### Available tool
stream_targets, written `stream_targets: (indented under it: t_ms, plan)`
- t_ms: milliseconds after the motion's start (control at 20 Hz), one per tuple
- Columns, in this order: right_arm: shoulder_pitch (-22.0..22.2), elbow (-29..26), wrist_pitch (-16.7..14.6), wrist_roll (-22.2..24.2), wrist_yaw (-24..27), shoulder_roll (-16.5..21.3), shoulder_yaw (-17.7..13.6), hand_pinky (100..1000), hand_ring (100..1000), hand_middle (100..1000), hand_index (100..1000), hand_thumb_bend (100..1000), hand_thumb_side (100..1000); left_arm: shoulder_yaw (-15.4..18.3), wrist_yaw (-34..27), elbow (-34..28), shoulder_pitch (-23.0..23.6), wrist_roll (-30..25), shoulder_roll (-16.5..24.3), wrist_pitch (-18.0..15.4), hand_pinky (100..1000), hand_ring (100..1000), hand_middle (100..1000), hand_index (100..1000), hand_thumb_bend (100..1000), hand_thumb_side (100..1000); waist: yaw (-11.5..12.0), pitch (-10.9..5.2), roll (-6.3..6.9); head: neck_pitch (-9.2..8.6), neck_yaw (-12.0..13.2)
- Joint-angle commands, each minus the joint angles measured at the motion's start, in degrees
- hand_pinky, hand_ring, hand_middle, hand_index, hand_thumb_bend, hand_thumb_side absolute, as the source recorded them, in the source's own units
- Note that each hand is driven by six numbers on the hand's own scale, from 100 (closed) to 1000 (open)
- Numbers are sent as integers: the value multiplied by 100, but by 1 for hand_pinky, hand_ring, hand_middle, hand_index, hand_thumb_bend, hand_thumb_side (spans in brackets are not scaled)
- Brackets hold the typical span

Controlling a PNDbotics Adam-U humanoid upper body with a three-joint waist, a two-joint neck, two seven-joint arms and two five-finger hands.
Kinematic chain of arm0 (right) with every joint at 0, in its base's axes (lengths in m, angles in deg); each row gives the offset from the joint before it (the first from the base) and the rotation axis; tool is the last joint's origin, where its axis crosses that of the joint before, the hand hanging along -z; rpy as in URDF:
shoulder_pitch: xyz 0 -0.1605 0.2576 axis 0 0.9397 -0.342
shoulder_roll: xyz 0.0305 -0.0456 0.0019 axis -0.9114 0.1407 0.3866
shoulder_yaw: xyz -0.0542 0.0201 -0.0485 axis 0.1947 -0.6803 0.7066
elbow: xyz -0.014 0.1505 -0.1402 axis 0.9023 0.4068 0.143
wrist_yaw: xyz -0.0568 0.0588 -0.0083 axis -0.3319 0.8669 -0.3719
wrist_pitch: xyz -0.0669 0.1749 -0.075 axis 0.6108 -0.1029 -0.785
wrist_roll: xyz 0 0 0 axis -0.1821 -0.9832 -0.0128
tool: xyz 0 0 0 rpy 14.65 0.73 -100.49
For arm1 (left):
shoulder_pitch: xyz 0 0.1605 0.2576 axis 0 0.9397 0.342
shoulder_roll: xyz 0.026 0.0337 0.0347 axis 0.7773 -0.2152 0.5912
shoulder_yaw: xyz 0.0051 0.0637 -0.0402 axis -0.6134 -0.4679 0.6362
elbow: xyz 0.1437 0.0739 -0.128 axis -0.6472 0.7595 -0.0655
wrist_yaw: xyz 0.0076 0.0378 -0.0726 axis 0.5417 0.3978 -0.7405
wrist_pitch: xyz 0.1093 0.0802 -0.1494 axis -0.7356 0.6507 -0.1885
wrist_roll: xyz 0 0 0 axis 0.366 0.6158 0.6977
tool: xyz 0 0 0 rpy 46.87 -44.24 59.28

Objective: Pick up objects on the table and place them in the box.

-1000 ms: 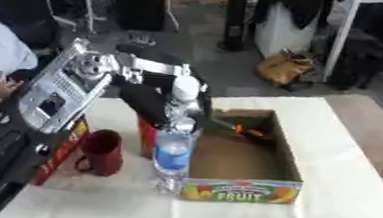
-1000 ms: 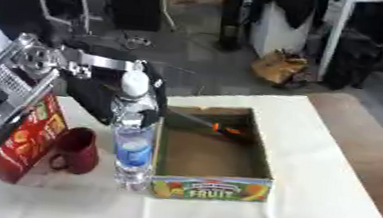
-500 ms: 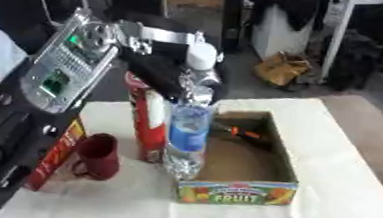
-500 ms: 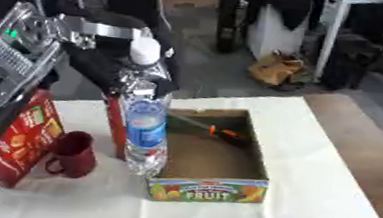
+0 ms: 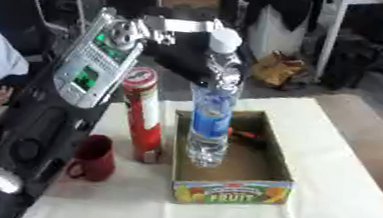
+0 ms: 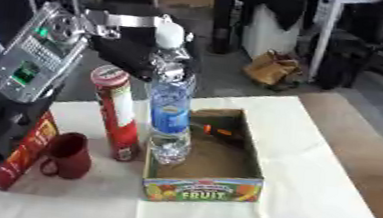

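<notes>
The water bottle (image 5: 211,118) is held upright near its neck by the left robot hand (image 5: 187,55), fingers curled round it, its base hanging about in line with the box's front wall, so a move further back over the box, then a lowering, is judged needed.

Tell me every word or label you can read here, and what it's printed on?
"FRUIT": on the front wall of the cardboard box.
Water bottle, held by the left hand: blue label, print too blurred to read.
Red tube can: no legible print.
Red flat package: yellow marking, unreadable.
Red mug: no text visible.
</notes>
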Motion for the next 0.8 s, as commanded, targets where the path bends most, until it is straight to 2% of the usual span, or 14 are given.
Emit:
stream_targets:
  t_ms: [50,450,800]
  plan:
    - [-69,-65,-429,-408,52,185,10,760,843,695,737,100,1000,149,394,156,-211,269,-83,-154,100,100,100,458,100,505,-22,-64,-39,-61,49]
    - [-119,-65,-461,-408,62,181,38,760,843,694,737,100,1000,319,1215,645,-197,955,-393,-459,100,100,100,458,100,531,-177,10,-33,-190,120]
    - [-166,-65,-500,-408,66,157,67,760,843,692,735,100,1000,496,1716,1134,-103,1541,-665,-552,100,100,100,461,100,533,-293,101,-47,-297,156]
